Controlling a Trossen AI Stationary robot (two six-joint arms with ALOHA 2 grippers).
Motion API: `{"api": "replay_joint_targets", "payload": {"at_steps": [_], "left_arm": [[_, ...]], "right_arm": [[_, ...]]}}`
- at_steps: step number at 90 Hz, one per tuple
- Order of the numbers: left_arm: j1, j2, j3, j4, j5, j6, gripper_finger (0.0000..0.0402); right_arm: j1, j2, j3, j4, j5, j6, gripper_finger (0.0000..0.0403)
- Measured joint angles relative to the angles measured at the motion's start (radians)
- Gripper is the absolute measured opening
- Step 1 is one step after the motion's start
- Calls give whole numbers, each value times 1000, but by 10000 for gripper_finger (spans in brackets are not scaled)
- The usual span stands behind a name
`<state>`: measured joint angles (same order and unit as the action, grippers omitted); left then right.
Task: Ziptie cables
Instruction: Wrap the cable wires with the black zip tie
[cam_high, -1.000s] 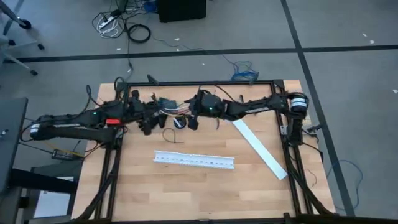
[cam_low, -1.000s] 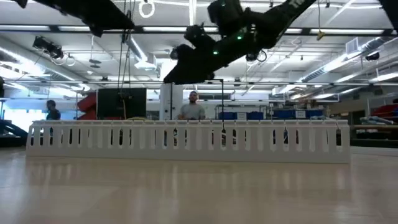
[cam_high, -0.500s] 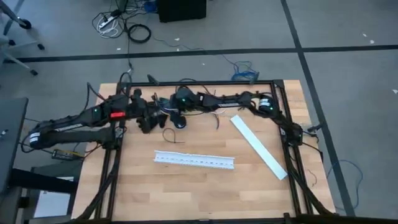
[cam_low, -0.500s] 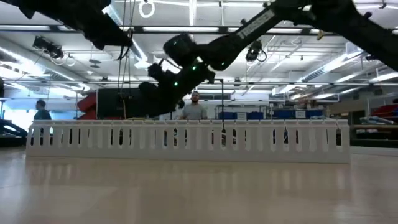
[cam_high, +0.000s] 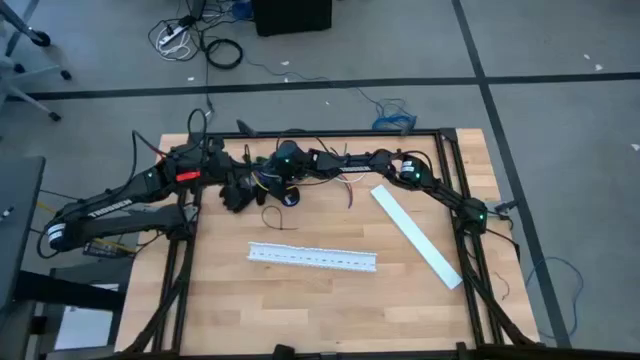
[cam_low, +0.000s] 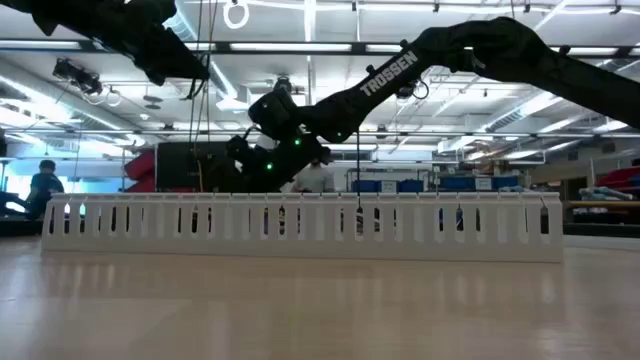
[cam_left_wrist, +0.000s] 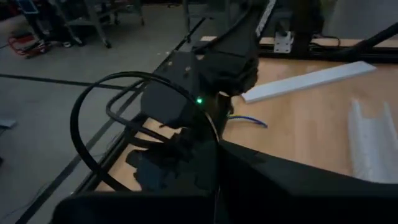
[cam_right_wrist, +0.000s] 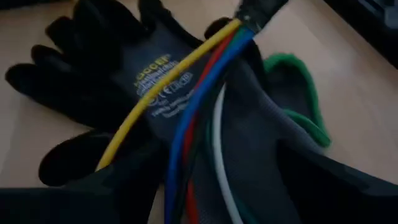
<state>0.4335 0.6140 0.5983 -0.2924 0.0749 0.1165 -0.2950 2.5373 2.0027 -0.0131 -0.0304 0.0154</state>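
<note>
We count two arms, both reaching to the far edge of the table. The right gripper and left gripper meet there, close together. We cannot tell how either gripper's jaws stand. The cables sit right before the right wrist camera: five coloured wires show, yellow, green, blue, red and white, lying over one black glove with a green cuff. On the table we count one slotted white channel and one flat white strip, well apart.
</note>
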Motion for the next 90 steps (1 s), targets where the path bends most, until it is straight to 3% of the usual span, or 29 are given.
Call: {"api": "replay_joint_targets", "payload": {"at_steps": [15, 32, 36, 55, 71, 90], "left_arm": [[0, 0, 0, 4, 7, -14, 0], [0, 0, 0, 19, 7, -16, 0], [0, 0, 0, 22, 7, -16, 0], [0, 0, 0, 41, 5, -20, 0], [0, 0, 0, 53, -11, -42, 0], [0, -33, 0, 69, -32, -95, 0]], "right_arm": [[-11, 0, 1, 0, 0, 11, 223], [-13, 0, 1, 4, -29, -1, 44], [-13, 0, 1, 5, -38, -16, 21], [-10, -19, 21, -15, -75, -11, 6], [12, -139, 26, -119, -96, -84, 3], [14, -253, 25, -476, 65, -235, 1]]}}
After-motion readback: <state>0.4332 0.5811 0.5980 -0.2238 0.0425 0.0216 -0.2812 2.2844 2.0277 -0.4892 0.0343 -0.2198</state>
